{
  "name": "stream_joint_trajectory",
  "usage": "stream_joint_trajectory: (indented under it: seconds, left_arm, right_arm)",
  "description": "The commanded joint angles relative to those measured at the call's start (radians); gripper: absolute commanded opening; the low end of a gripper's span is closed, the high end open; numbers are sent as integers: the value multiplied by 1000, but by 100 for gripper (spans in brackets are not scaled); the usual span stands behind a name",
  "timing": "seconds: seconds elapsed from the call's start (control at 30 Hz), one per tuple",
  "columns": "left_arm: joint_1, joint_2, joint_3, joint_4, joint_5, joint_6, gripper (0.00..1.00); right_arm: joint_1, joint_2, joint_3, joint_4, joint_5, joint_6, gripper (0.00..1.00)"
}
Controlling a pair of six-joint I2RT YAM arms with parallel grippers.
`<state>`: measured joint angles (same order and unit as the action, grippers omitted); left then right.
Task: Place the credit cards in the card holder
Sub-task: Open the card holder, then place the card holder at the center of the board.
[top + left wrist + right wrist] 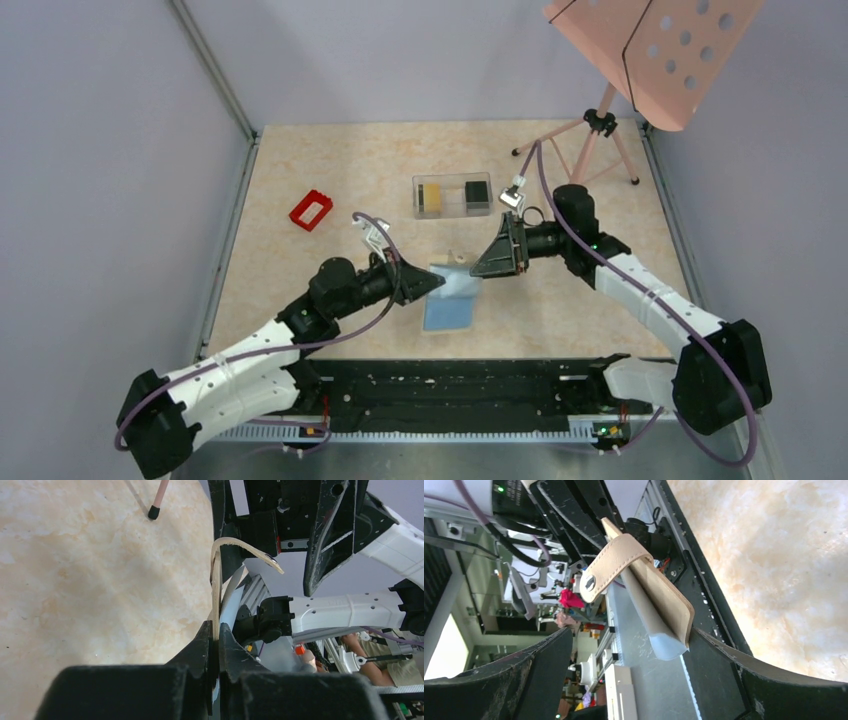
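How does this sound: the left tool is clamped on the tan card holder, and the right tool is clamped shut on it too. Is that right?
Not quite. The right tool is open, its jaws standing wide on either side of the card holder, as the right wrist view shows. The left tool is indeed clamped on it.

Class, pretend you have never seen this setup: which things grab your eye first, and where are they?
The tan card holder, blue lining showing, is pinched in the left claw over mid-table, while the right claw gapes wide open facing it. Behind them a clear box holds yellow and black credit cards, and a pink perforated stand looms at the far right.
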<state>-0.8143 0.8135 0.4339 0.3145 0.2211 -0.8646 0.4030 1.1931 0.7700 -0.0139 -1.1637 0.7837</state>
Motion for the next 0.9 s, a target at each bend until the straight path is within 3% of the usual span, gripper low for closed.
stream_joint_trajectory:
  seconds: [0.0, 0.27, 0.43, 0.6, 0.7, 0.8, 0.87]
  left_arm:
    - [19, 78, 115, -67, 157, -6, 0]
    - [27, 294, 259, -61, 464, 3, 0]
    - [38, 399, 323, -27, 585, -20, 0]
    - [55, 457, 347, 11, 614, -59, 0]
    - [69, 474, 356, 15, 619, -71, 3]
    - [89, 478, 353, 30, 618, -95, 9]
    - [101, 473, 346, 50, 619, -116, 17]
  right_arm:
    - [-4, -20, 75, -175, 44, -190, 86]
    - [23, 23, 135, -456, 146, -438, 88]
    - [53, 18, 122, -470, 78, -466, 88]
    - [133, 8, 100, -488, 47, -483, 84]
    - [147, -8, 81, -486, 68, -482, 71]
    - [147, -3, 74, -492, 80, -485, 45]
    - [147, 7, 76, -498, 96, -481, 27]
